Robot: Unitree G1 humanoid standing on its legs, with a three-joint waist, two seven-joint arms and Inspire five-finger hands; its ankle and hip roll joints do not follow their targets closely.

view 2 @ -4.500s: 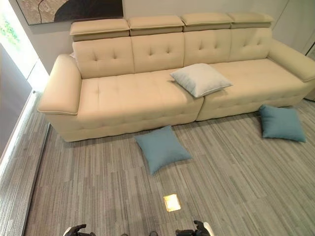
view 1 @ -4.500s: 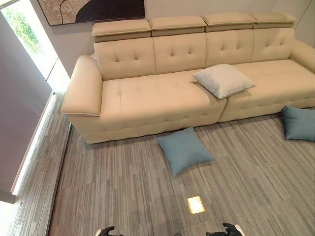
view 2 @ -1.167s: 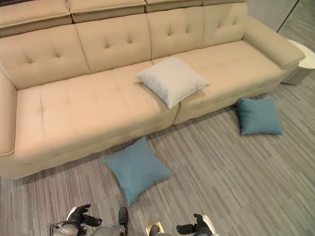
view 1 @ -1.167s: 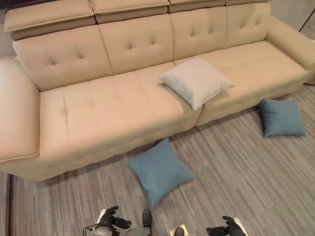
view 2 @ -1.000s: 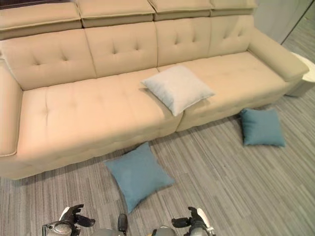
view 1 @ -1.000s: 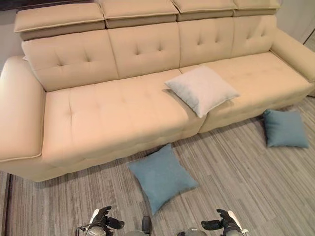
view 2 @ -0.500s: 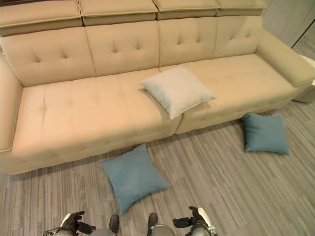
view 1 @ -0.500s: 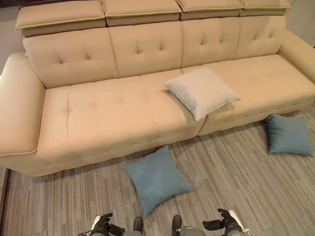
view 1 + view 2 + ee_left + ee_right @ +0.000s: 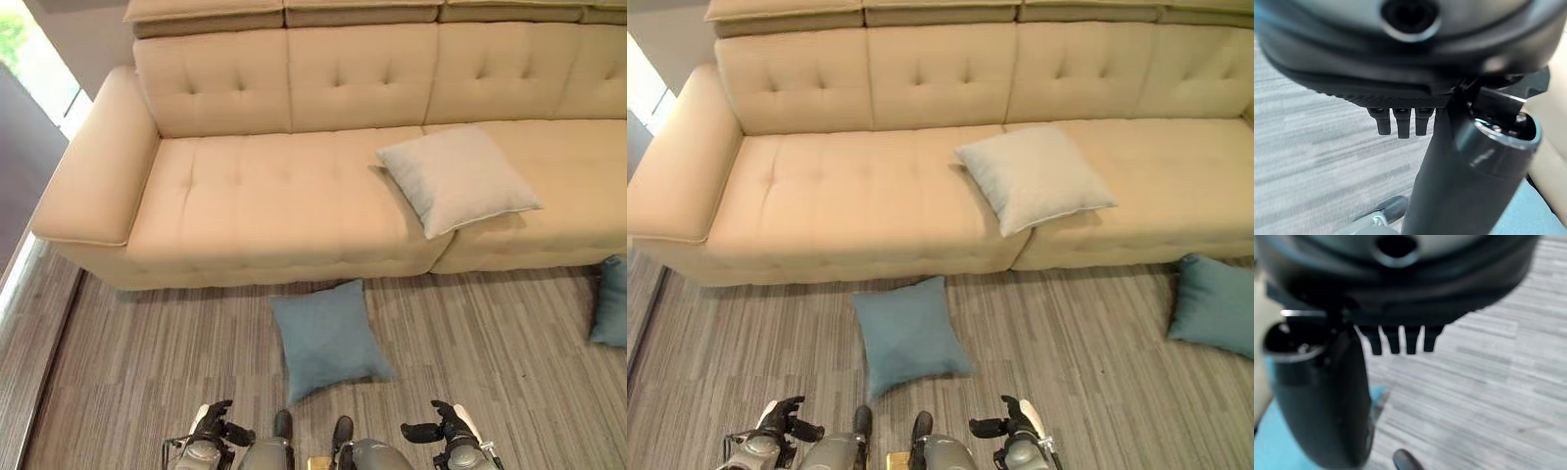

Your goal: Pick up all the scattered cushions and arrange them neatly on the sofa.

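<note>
Bare carpet (image 9: 147, 362) betw. hands & sofa (image 9: 245, 196); only near blue cushion (image 9: 328, 338) in way

A grey striped carpet floor (image 9: 147, 372) ran up to a long beige tufted sofa (image 9: 255, 196) against a pale wall (image 9: 88, 34); bright daylight entered through a window (image 9: 24, 44) at the left

Low in the left eye view, the left hand (image 9: 212, 425) was dark and knobbly, with a sliver of white beside it, on a rounded silver-grey forearm (image 9: 199, 456). The right hand (image 9: 440, 429) matched it: black, with a white cover along one edge. Up close, the left hand's palm was a broad black bulk with a round recess, its fingers (image 9: 1403, 123) short ribbed black stubs in a row, its thumb (image 9: 1469, 181) a thick glossy cylinder. The right hand's fingers (image 9: 1393, 341) looked the same.
</note>
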